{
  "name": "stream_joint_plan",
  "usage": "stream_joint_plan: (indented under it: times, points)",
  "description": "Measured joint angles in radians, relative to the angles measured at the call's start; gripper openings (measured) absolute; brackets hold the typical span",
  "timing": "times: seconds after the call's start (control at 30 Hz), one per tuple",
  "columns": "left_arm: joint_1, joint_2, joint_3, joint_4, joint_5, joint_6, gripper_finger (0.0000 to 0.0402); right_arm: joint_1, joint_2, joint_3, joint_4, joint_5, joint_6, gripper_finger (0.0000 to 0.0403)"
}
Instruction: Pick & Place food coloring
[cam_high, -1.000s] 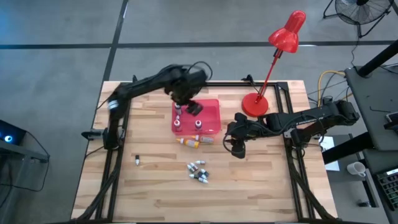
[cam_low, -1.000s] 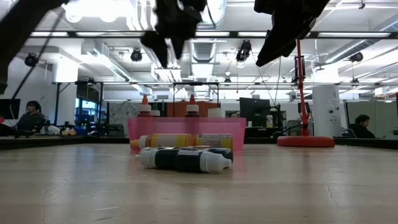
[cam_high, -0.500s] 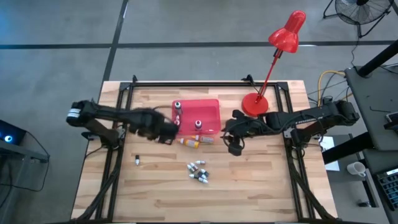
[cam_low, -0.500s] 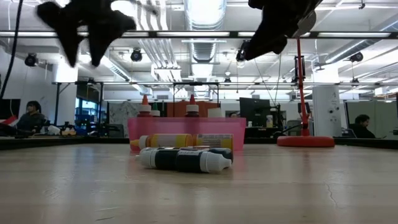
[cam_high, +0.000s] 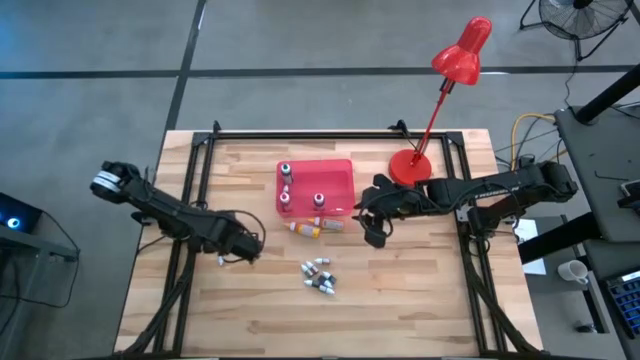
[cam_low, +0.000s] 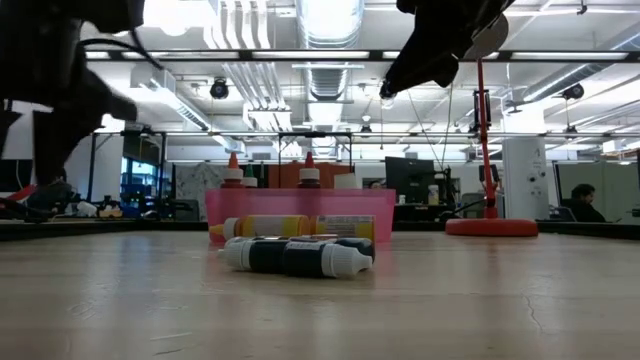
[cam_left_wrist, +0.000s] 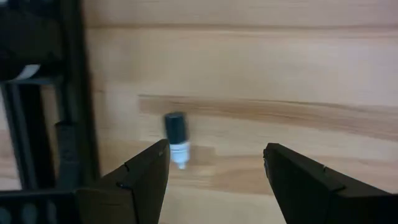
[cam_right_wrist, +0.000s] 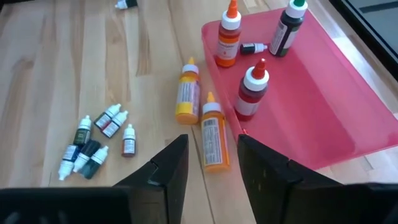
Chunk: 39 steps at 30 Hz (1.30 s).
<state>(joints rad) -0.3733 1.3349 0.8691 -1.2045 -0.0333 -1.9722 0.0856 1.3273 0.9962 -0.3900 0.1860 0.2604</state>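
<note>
On the table's (cam_high: 420, 290) left side, the left gripper (cam_high: 243, 248) hangs low with jaws wide and empty, just beside a lone dark bottle (cam_left_wrist: 176, 138) lying flat on the wood. Mid-table, a cluster of tiny bottles (cam_high: 318, 275) lies on its side (whitish and dark bodies, pale caps). Behind it, two orange bottles (cam_high: 315, 227) lie just in front of the red tray (cam_high: 340, 172), which holds three upright bottles and one tiny one lying down. The right gripper (cam_high: 374, 232) hovers beside the tray's near right corner, jaws narrow, gripping nothing. A red lamp (cam_high: 458, 60) stands further right.
</note>
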Motion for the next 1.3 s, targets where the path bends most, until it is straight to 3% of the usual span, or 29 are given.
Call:
stream_joint_plan:
  times: [0.27,0.47,0.87,1.3]
  points:
    - [-0.019,-0.038,-0.124,0.047,0.061,-0.07,0.0232,-0.006,0.0,-0.002,0.006,0.005,0.002,0.0131]
    - [-0.023,-0.049,-0.242,0.231,0.15,-0.084,0.0232,-0.006,0.0,-0.01,0.006,0.027,0.002,0.0129]
    - [-0.022,-0.05,-0.297,0.281,0.111,-0.094,0.0229,-0.006,0.001,-0.053,0.01,0.027,0.022,0.0126]
    - [-0.03,-0.053,-0.298,0.316,0.154,-0.071,0.0124,-0.022,0.001,-0.058,0.038,0.05,0.031,0.0118]
